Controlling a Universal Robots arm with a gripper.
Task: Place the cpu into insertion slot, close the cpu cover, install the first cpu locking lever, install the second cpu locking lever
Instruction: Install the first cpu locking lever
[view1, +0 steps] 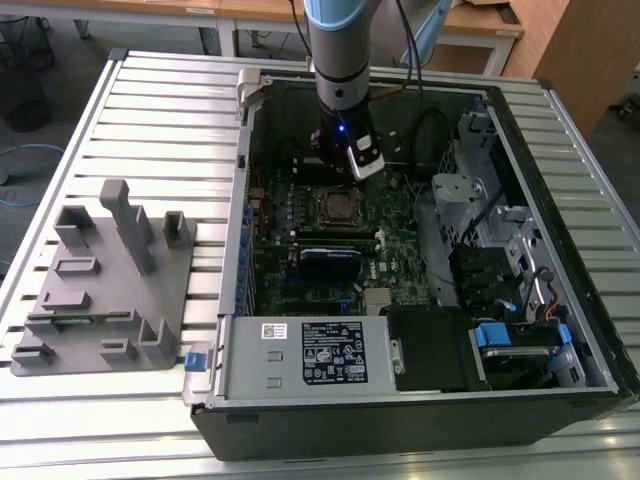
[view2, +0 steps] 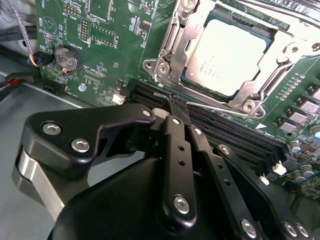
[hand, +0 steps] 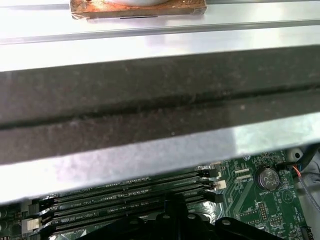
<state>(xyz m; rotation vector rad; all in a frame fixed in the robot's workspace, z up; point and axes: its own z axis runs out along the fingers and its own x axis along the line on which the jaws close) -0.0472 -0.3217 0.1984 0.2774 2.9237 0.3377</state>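
The cpu (view2: 227, 55), a flat square chip with a dull silver top, lies in the insertion slot (view1: 338, 207) on the green motherboard (view2: 115, 45). The cpu cover (view2: 172, 47), a silver frame plate, lies down around the chip, which shows through its window. My gripper (view2: 177, 106) is shut with nothing in it. Its black tip hovers over the long black memory slots (view2: 225, 132), just beside the socket's edge. In the first wrist view the gripper (hand: 175, 204) sits over the same memory slots (hand: 125, 192).
The arm (view1: 340, 60) reaches down into the open computer case (view1: 560, 330). A power supply box (view1: 305, 355) sits at the near side, drive bays (view1: 490, 240) at the exterior view's right. A coin battery (view2: 67, 59) lies beside the socket. A grey fixture (view1: 110, 280) stands on the slatted table.
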